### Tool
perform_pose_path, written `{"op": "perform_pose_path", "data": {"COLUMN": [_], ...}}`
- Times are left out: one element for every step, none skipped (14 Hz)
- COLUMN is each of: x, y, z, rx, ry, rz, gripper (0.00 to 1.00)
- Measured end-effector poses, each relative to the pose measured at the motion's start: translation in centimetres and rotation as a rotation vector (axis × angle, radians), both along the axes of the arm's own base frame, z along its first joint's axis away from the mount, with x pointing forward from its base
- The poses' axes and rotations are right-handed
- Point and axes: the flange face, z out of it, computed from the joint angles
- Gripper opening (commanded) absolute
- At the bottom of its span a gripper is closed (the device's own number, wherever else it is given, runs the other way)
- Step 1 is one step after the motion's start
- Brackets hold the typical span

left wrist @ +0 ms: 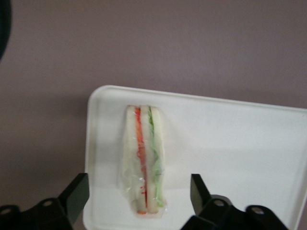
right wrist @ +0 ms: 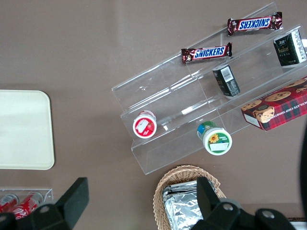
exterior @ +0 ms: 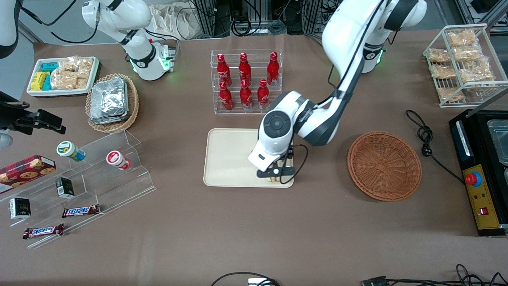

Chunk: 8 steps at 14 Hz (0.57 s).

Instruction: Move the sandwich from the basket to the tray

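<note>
Brown tabletop, cream tray (exterior: 226, 159) at centre. We see the sandwich (left wrist: 144, 160) lying on the tray near one corner, on its edge with filling layers upward. Gripper (left wrist: 139, 196) hovers over it, fingers (left wrist: 76, 194) spread wide, not touching. Basket (exterior: 384, 166) sits beside the tray, apart.

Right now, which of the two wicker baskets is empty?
The round reddish-brown wicker basket, toward the working arm's end. The lighter tan basket holds silver foil packets. The open gripper hovers over the cream tray.
</note>
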Motion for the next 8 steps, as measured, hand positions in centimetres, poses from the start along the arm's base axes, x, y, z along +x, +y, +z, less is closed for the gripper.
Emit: {"op": "perform_pose_path", "data": {"x": [0.5, 1.0, 1.5, 2.1, 2.7, 3.1, 2.9, 2.2], "y": [1.7, 3.8, 6.4, 9.6, 13.2, 17.3, 21.7, 26.1], "z": [2.7, 5.5, 8.0, 10.6, 13.0, 15.2, 17.1, 18.7], "rx": [0.008, 0.019, 0.030, 0.036, 0.035, 0.029, 0.020, 0.011], "ry": [-0.003, 0.001, 0.012, 0.022, 0.028, 0.027, 0.026, 0.023], "rz": [0.022, 0.049, 0.078, 0.102, 0.109, 0.101, 0.082, 0.055], "gripper": [1.00, 1.00, 1.00, 1.00, 1.00, 1.00, 1.00, 1.00]}}
